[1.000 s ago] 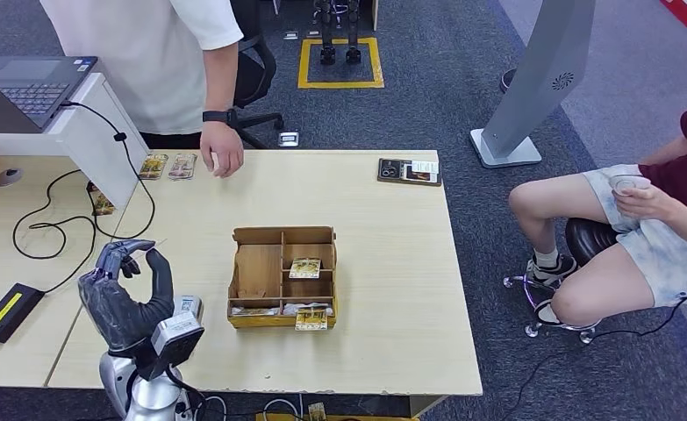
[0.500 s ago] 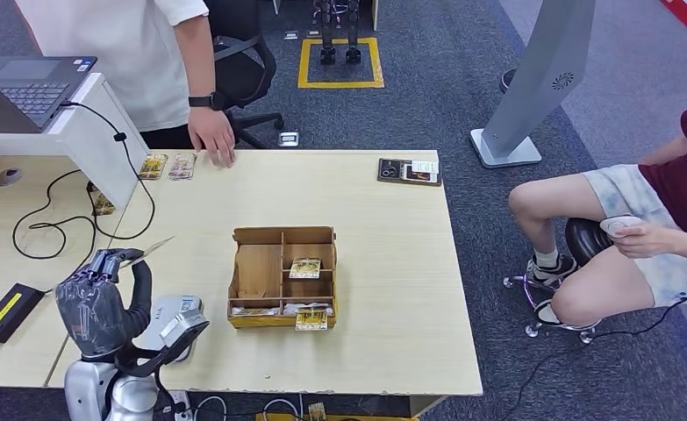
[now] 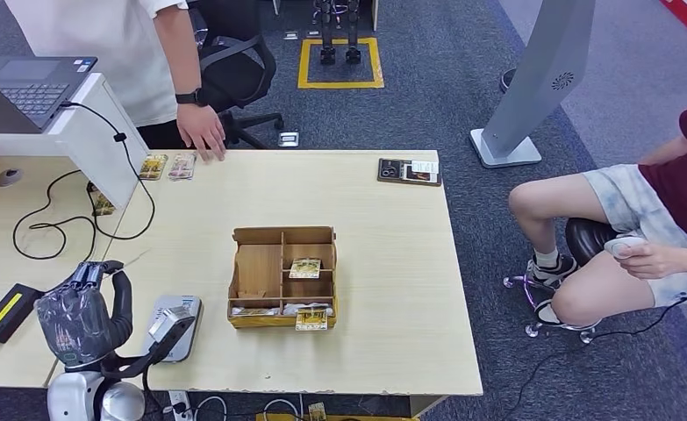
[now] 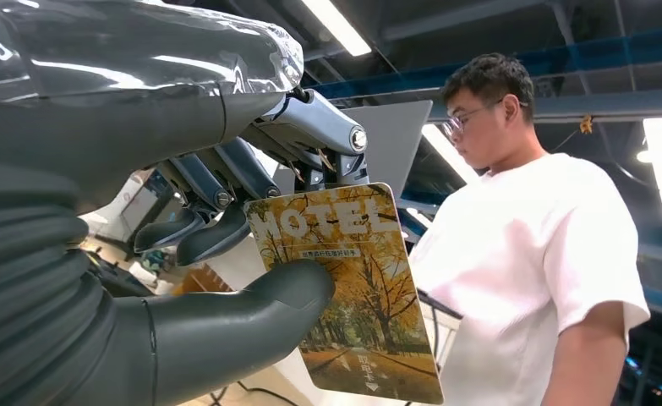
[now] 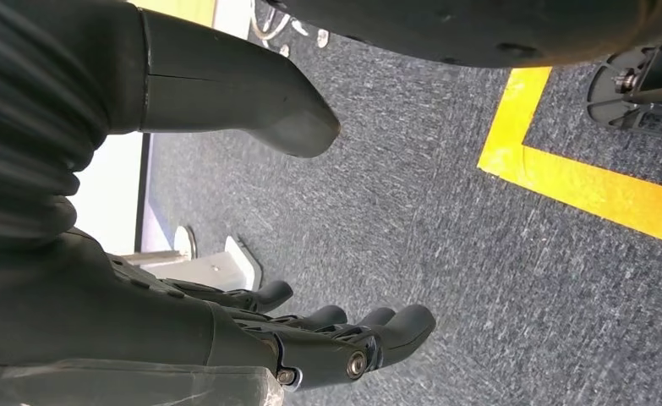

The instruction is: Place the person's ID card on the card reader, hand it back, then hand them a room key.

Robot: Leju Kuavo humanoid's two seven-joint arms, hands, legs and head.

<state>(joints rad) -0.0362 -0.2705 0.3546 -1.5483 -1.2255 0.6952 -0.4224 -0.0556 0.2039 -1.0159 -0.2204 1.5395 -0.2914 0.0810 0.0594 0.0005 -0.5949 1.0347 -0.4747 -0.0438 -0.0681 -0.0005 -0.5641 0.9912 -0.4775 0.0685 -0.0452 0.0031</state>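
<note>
1. At the far left of the head view, the left hand (image 3: 81, 314) is raised over the table's near-left corner. In the left wrist view its thumb and fingers (image 4: 226, 233) pinch the top of a card (image 4: 344, 288) printed "MOTEL" with autumn trees; judging by the print, this is the room key rather than the ID.
2. The card's long axis runs away from the fingers, free end toward the person (image 4: 530, 254) in the white shirt, who stands at the table's far-left edge with a hand (image 3: 201, 133) at the rim.
3. Just beside the left hand lies the grey card reader (image 3: 175, 326); I cannot tell whether anything rests on it.
4. Right of it, mid-table, stands the wooden organiser (image 3: 282, 276), clear of a straight reach toward the person along the left side of the table (image 3: 383, 263).
5. The right hand (image 5: 310, 330) hangs over the carpet, fingers loosely apart, holding nothing. The left hand is nearer for the handover.
</note>
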